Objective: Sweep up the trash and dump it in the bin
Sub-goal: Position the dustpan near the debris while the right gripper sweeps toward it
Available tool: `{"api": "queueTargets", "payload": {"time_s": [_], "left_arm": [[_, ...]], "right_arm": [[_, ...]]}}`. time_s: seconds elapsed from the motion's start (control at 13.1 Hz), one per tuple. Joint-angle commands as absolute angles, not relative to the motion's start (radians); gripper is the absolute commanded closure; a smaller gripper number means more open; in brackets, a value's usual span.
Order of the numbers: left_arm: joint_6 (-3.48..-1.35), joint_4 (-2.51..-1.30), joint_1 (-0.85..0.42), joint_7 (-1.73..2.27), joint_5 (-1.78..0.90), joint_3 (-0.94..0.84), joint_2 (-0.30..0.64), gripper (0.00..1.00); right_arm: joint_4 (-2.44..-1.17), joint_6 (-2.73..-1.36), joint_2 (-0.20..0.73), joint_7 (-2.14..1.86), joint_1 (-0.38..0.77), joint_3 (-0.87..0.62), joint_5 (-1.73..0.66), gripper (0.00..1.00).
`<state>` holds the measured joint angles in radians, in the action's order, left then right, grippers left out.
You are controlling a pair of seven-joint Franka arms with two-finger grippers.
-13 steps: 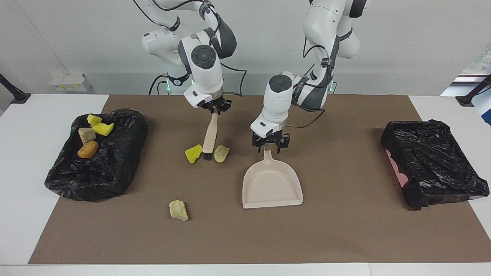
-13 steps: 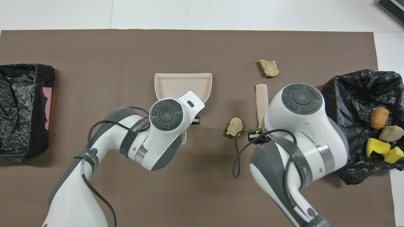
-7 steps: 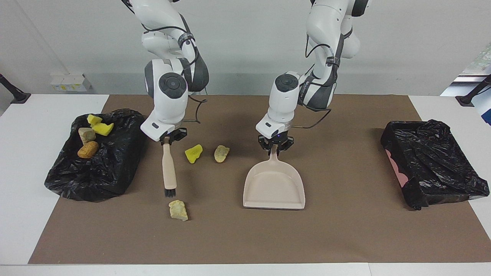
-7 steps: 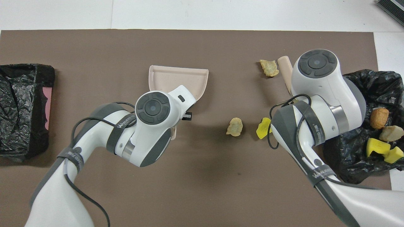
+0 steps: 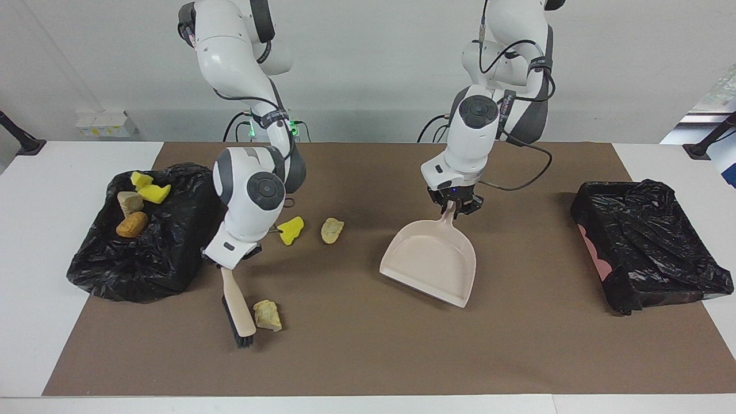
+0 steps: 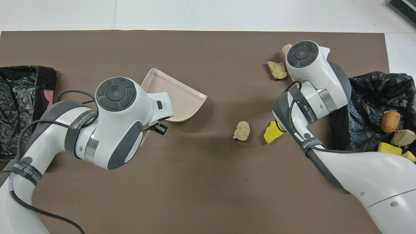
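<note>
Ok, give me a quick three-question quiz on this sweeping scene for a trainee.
1. True or false: the left tool holds the dustpan.
2. How many loose scraps lie on the brown mat? A two, B three, C five.
3. Fill in: the brush, held by the right tool, has its bristles beside a ___ scrap.
Key: 1 true; 2 B; 3 cream.

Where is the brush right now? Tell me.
In the facing view, the brush hangs from the right gripper, bristles down beside a cream scrap, toward the right arm's end.
</note>
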<state>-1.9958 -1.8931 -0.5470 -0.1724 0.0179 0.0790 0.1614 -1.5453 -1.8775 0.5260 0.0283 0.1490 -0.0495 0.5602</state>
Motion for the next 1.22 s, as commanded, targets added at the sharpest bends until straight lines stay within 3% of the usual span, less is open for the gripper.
{"api": "queueTargets", "payload": {"time_s": [0.0, 0.38, 0.53, 0.84, 1.14], "left_arm": [[-1.989, -1.924, -0.503, -0.409, 0.028, 0.071, 0.138, 1.00], [-2.011, -1.945, -0.480, -0.509, 0.023, 0.068, 0.132, 1.00], [-2.040, -1.959, -0.492, -0.505, 0.023, 0.066, 0.127, 1.00], [-2.150, -2.101, -0.529, -0.525, 0.025, 0.066, 0.066, 1.00], [-2.196, -2.135, -0.540, -0.711, 0.026, 0.067, 0.072, 1.00]], "right_arm": [[-1.538, -1.856, 0.519, -0.041, 0.153, -0.074, 0.562, 1.00], [-1.736, -1.858, 0.411, -0.080, 0.192, -0.104, 0.500, 1.00], [-1.741, -1.855, 0.407, -0.077, 0.196, -0.135, 0.389, 1.00], [-1.749, -1.824, 0.390, -0.025, 0.288, -0.140, 0.234, 1.00], [-1.787, -1.824, 0.361, 0.025, 0.363, -0.140, 0.088, 1.00]]}}
